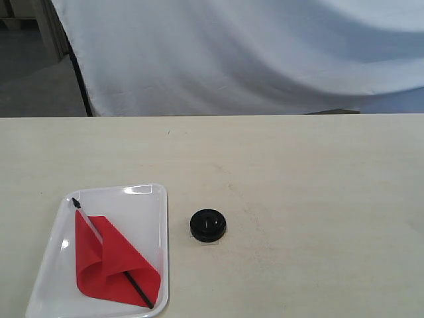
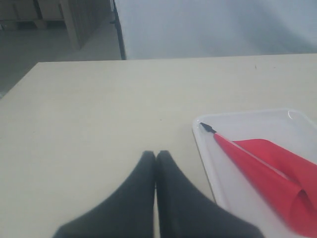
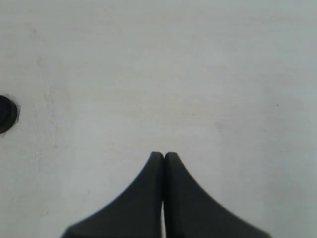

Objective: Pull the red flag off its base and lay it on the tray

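The red flag lies flat in the white tray at the table's near left, its pole running diagonally with the black tip toward the tray's far left corner. The black round base stands alone on the table just right of the tray, nothing in its hole. Neither arm shows in the exterior view. In the left wrist view my left gripper is shut and empty over bare table, beside the tray holding the flag. My right gripper is shut and empty over bare table, the base far off at the frame edge.
A white cloth backdrop hangs behind the table's far edge. A black stand leg leans at the back left. The tabletop is pale beige.
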Robot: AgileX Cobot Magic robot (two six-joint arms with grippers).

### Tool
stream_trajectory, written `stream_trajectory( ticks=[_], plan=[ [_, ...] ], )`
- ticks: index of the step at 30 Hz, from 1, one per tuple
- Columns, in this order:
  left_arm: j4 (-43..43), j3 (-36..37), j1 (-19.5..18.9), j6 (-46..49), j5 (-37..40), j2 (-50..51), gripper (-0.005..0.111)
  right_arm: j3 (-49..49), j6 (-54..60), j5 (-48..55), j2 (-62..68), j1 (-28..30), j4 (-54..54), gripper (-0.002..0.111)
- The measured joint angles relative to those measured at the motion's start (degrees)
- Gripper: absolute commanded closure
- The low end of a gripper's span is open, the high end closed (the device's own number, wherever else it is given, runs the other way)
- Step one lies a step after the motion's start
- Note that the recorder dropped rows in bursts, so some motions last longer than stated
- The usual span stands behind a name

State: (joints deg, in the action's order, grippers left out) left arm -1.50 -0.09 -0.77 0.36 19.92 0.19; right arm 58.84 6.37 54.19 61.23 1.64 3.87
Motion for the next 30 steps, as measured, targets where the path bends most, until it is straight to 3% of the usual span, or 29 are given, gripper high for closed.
stream_trajectory(
  ticks=[21,30],
  plan=[
    [0.0,0.0,0.0,0.0,0.0,0.0,0.107,-19.4,4.1,-1.6,-57.4,0.0,-0.1,0.109],
    [0.0,0.0,0.0,0.0,0.0,0.0,0.107,-24.1,3.8,-3.2,-61.0,0.0,-0.1,0.109]
  ],
)
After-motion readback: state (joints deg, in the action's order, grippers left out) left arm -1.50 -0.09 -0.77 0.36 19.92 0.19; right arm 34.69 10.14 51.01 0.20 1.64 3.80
